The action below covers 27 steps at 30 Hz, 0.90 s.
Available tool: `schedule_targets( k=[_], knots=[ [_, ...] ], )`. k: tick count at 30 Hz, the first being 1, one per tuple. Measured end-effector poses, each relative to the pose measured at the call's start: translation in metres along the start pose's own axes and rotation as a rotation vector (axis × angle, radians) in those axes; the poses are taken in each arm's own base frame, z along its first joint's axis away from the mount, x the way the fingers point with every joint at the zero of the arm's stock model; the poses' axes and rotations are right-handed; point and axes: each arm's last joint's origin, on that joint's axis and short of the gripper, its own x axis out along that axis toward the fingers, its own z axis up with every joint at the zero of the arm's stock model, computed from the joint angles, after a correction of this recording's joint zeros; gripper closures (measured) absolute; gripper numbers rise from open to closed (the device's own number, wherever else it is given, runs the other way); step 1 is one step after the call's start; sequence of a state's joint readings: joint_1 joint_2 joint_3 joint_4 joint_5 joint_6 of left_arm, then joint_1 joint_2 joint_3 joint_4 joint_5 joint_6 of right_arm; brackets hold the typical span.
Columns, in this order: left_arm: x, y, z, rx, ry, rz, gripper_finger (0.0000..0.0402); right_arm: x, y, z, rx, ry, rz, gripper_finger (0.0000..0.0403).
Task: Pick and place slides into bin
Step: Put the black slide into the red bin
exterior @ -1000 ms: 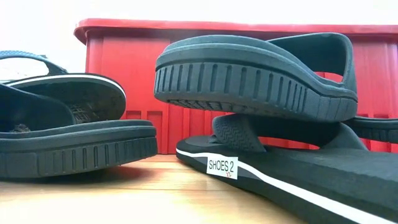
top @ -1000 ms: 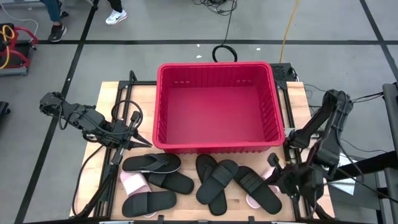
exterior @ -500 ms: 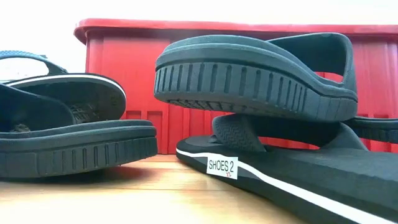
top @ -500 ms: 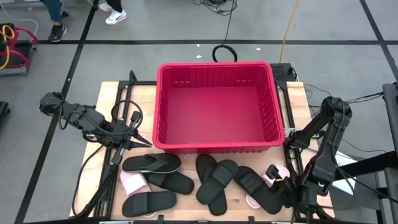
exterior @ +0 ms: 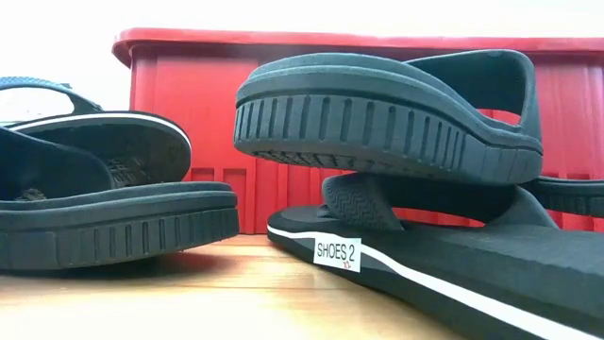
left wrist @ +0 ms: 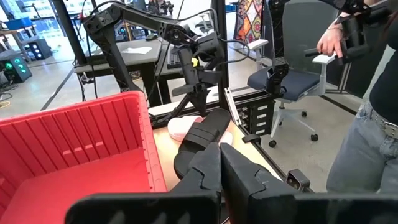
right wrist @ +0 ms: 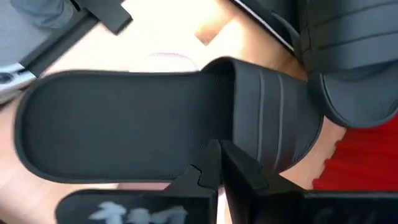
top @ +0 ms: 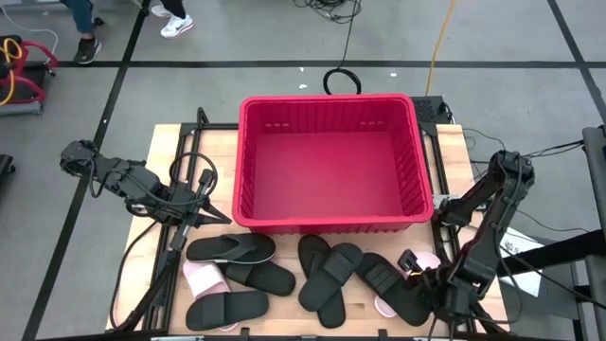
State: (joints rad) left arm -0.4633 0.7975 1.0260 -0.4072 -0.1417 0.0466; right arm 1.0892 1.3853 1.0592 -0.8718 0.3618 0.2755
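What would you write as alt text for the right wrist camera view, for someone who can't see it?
A black wide-strap slide lies across a pink slide on the wooden table, filling most of the frame, with the right gripper shut and poised just above its footbed near the strap. Another black slide overlaps beside it, with a corner of the red bin past the strap.
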Motion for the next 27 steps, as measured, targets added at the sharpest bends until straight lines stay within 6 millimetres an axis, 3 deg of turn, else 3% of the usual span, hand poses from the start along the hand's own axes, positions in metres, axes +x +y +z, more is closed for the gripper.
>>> schedule_targets(
  k=[7, 14, 20, 27],
  knots=[
    [0.0, 0.0, 0.0, -0.003, 0.0, 0.0, 0.0375, 0.011, -0.004, -0.006, -0.043, 0.024, -0.014, 0.0334],
    [0.0, 0.0, 0.0, -0.003, 0.0, 0.0, 0.038, 0.022, -0.007, -0.012, -0.053, 0.032, -0.024, 0.0295],
    [0.0, 0.0, 0.0, -0.003, 0.0, 0.0, 0.0397, 0.028, -0.007, -0.016, -0.107, 0.029, -0.039, 0.029],
    [0.0, 0.0, 0.0, -0.004, 0.0, 0.0, 0.0389, 0.028, -0.011, -0.016, -0.181, 0.016, -0.203, 0.0305]
  ],
)
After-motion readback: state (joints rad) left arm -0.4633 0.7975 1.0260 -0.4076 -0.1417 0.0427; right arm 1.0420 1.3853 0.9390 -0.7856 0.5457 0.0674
